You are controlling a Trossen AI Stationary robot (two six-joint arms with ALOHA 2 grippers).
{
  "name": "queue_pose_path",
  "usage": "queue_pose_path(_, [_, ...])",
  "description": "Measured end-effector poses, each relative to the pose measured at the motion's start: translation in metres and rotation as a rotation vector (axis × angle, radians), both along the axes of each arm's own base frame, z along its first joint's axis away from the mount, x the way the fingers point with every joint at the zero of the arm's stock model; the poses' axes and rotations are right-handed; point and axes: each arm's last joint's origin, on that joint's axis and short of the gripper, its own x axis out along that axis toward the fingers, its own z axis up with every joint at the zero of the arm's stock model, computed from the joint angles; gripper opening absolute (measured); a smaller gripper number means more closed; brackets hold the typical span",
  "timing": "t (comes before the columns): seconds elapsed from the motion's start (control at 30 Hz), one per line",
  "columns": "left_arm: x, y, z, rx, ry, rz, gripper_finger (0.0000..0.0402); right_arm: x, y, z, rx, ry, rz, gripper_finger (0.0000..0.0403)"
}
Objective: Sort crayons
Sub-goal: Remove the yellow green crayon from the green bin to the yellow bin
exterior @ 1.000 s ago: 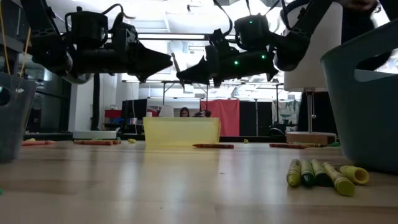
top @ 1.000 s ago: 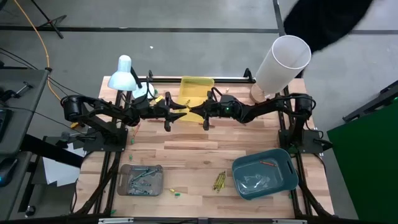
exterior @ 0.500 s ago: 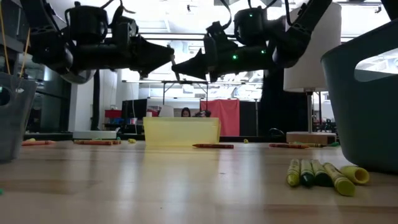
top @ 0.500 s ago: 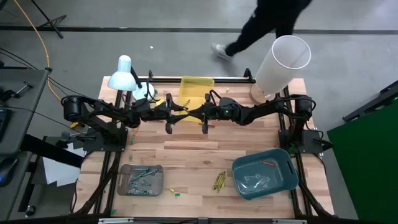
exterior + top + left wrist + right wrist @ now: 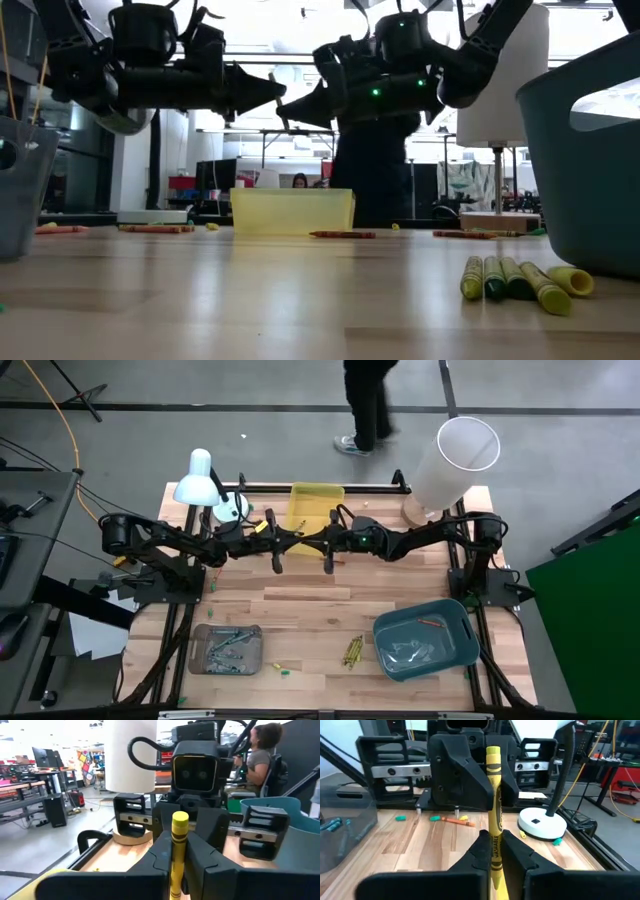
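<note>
A yellow crayon (image 5: 493, 795) stands upright in the air over the table's far middle, just in front of the yellow tray (image 5: 316, 503). My left gripper (image 5: 297, 541) comes from the left and my right gripper (image 5: 313, 543) from the right. They meet tip to tip, both shut on this crayon (image 5: 178, 845). In the low view the left gripper (image 5: 279, 97) sits slightly higher than the right gripper (image 5: 285, 113). More crayons (image 5: 353, 651) lie on the table near the teal tray (image 5: 425, 640). Others lie in the grey tray (image 5: 227, 648). My left gripper pinches the crayon's shaft below its top end (image 5: 175, 866) between its two fingers. They come level from the table's left and lie across the crayon, which stands upright, clear of the table. My right gripper pinches the crayon's lower shaft (image 5: 495, 847) between its two fingers, level from the table's right and across it. The long upper part rises above the fingers.
A white lamp (image 5: 200, 480) stands at the far left and a white cylinder (image 5: 455, 460) at the far right. Loose crayons (image 5: 343, 235) lie beside the yellow tray. A person (image 5: 370, 405) walks behind the table's far edge.
My left gripper has swung slightly toward my right gripper and has shut on the upright crayon that the right gripper holds. The tips, apart a second ago, now meet. The crayon has stayed upright. A person has walked along behind the table.
</note>
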Motion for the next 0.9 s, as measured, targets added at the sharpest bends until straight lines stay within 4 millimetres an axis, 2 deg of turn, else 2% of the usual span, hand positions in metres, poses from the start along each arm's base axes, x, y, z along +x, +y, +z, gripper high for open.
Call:
queue_pose_path(0.07, [0.000, 0.002, 0.000, 0.000, 0.004, 0.029, 0.0014, 0.000, -0.002, 0.000, 0.012, 0.000, -0.019, 0.0047])
queue_pose_path(0.2, [-0.003, 0.011, -0.005, -0.012, 0.047, 0.108, 0.0006, -0.005, -0.007, 0.003, 0.034, 0.058, -0.074, 0.0126])
queue_pose_path(0.33, [-0.010, 0.019, -0.013, -0.036, 0.092, 0.206, 0.0004, -0.019, -0.008, 0.012, -0.046, 0.223, -0.117, 0.0203])
queue_pose_path(0.47, [-0.008, 0.030, -0.015, -0.130, 0.128, 0.255, 0.0003, -0.037, -0.005, 0.018, -0.036, 0.402, -0.143, 0.0242])
queue_pose_path(0.57, [0.011, 0.041, -0.013, -0.178, 0.247, 0.268, 0.0003, -0.048, -0.002, 0.022, -0.024, 0.446, -0.153, 0.0246])
queue_pose_path(0.7, [0.049, 0.058, -0.002, -0.175, 0.430, 0.290, 0.0002, -0.057, 0.000, 0.023, -0.016, 0.437, -0.165, 0.0247])
queue_pose_path(0.8, [0.073, 0.069, -0.002, -0.205, 0.602, 0.326, 0.0001, -0.063, 0.000, 0.024, 0.003, 0.444, -0.207, 0.0247])
queue_pose_path(0.9, [0.088, 0.076, -0.004, -0.252, 0.748, 0.360, 0.0001, -0.067, 0.002, 0.025, 0.039, 0.473, -0.226, 0.0247])
